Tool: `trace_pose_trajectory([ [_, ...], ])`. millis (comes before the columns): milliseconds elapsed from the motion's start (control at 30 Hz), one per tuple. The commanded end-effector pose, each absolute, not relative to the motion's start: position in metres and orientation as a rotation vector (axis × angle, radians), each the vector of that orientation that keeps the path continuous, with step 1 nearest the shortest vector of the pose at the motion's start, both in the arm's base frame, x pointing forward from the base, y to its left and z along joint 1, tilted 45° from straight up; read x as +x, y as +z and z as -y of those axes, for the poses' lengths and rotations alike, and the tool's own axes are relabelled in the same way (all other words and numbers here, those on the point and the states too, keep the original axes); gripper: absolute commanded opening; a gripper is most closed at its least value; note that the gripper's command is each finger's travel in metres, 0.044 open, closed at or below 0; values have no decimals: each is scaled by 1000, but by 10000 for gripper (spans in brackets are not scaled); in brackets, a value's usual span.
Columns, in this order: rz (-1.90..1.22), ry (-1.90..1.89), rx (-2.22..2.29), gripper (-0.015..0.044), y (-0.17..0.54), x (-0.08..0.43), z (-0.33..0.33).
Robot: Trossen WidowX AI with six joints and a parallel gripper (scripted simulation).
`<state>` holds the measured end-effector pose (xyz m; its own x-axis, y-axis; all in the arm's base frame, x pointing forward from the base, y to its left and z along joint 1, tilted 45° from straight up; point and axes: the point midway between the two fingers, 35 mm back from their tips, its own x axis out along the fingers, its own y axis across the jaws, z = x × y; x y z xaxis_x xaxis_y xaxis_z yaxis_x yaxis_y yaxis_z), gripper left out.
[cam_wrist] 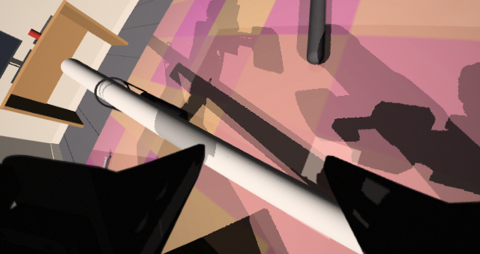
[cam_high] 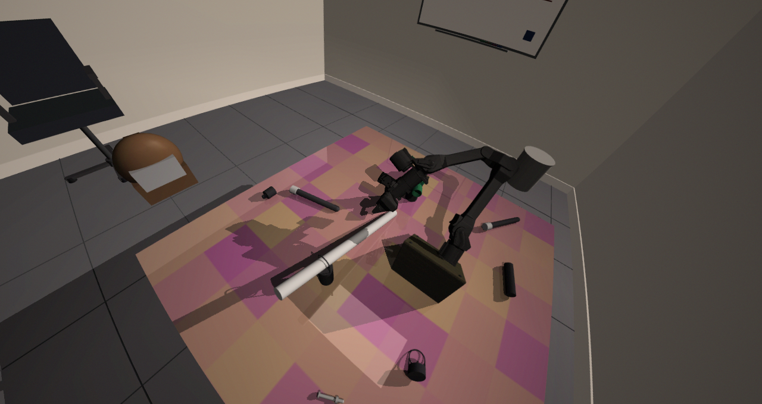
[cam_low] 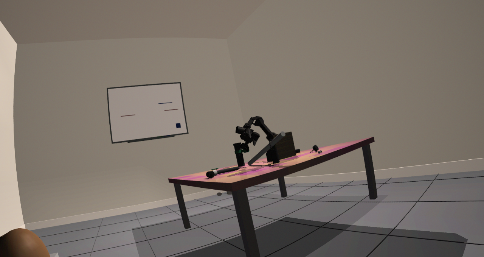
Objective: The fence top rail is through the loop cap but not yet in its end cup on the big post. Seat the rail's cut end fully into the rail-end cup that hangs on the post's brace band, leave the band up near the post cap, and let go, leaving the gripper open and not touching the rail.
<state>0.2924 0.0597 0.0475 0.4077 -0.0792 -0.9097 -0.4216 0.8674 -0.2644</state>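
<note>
With the rail (cam_high: 306, 276) (cam_low: 267, 149) (cam_wrist: 247, 175) threaded through the loop cap (cam_high: 325, 276) (cam_wrist: 166, 106) but slanting down beside the big post (cam_high: 416, 191) (cam_low: 240, 159), inboard of the desk's (cam_high: 458, 343) (cam_low: 287, 170) (cam_wrist: 431, 7) short edge, cup seating remains outstanding; the claw (cam_high: 379, 207) (cam_low: 255, 143) (cam_wrist: 264, 156) stands apart, its release unconfirmed as final.

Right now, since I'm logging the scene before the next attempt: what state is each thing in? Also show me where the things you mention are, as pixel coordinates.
gripper (cam_high: 379, 210) (cam_wrist: 264, 156): open
white rail (cam_high: 303, 276) (cam_low: 267, 148) (cam_wrist: 135, 113): tilted, through the loop, low end out of its cup
small loop-topped post (cam_high: 325, 275): upright
big post (cam_low: 239, 159): upright
whiteboard (cam_high: 495, 7) (cam_low: 147, 111): marked
</note>
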Motion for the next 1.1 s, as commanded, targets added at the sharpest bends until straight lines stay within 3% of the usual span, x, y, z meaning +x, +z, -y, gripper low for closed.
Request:
trace_pose_trajectory([
  [0,-1148,220,-502,426,48,292,-61],
  [233,-1198,-111,-588,440,73,267,-91],
  [467,-926,-352,-708,440,128,249,-131],
  [767,-946,-323,-765,440,134,250,-127],
  [1067,-1137,29,-1218,440,169,251,-78],
])
